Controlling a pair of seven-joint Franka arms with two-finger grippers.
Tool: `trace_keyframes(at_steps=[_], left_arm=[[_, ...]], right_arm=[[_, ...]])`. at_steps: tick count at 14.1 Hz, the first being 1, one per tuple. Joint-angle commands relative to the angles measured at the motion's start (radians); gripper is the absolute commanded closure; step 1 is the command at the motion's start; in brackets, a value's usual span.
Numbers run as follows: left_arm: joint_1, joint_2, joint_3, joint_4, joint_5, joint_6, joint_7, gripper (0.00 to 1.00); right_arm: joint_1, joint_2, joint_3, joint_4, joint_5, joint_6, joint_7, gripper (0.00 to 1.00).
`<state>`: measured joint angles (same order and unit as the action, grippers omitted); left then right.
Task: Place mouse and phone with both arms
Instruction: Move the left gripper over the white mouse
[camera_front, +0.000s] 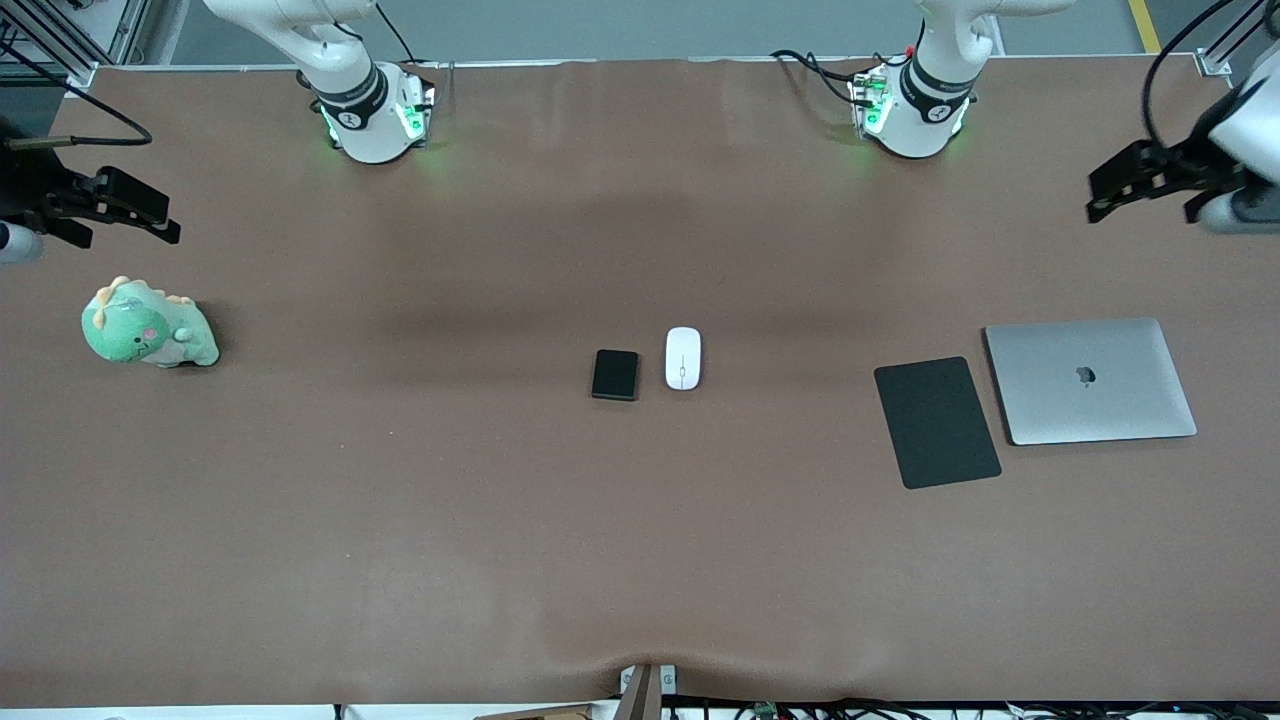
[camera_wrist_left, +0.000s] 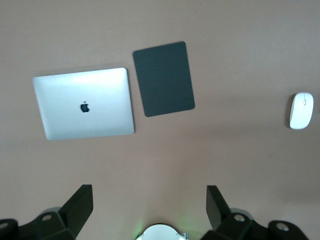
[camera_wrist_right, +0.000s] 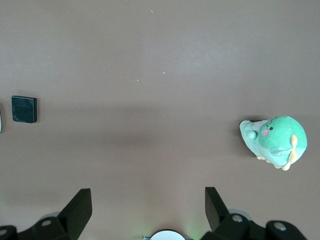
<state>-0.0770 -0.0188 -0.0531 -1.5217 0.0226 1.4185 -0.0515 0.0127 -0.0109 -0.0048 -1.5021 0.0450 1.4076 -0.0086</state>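
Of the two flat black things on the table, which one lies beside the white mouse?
The phone, the small glossy slab beside the mouse. The larger matte black pad lies by the laptop.

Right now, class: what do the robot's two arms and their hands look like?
Both arms are white with black joint bands and green-lit bases, with black cables by the left arm's base. The left hand and right hand are black, each with two angular fingers.

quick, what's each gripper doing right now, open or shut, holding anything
Left gripper: open, holding nothing, up over the table near the laptop.
Right gripper: open, holding nothing, up over the table near the green plush toy.
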Motion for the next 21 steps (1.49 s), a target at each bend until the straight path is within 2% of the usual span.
trace_keyframes(at_steps=[1, 7, 10, 17, 18, 21], left_arm=[[-0.004, 0.062, -0.059, -0.008, 0.002, 0.048, 0.004, 0.0], [-0.01, 0.094, -0.201, -0.204, -0.009, 0.321, -0.08, 0.0], [-0.029, 0.184, -0.258, -0.213, -0.007, 0.401, -0.137, 0.0], [-0.193, 0.374, -0.263, -0.213, 0.007, 0.588, -0.312, 0.0], [-0.217, 0.4, -0.263, -0.212, 0.007, 0.606, -0.341, 0.0], [-0.291, 0.483, -0.261, -0.204, 0.008, 0.695, -0.428, 0.0]], right_arm=[[-0.014, 0.016, 0.009, 0.029, -0.002, -0.012, -0.01, 0.0], [-0.016, 0.037, 0.009, 0.025, 0.001, -0.013, -0.011, 0.0], [-0.016, 0.037, 0.009, 0.026, -0.002, -0.013, -0.011, 0.0], [-0.028, 0.078, 0.008, 0.017, -0.004, -0.012, -0.013, 0.0], [-0.033, 0.124, 0.008, 0.025, -0.007, -0.013, -0.013, 0.0], [-0.048, 0.155, 0.008, 0.02, -0.002, -0.013, -0.011, 0.0]])
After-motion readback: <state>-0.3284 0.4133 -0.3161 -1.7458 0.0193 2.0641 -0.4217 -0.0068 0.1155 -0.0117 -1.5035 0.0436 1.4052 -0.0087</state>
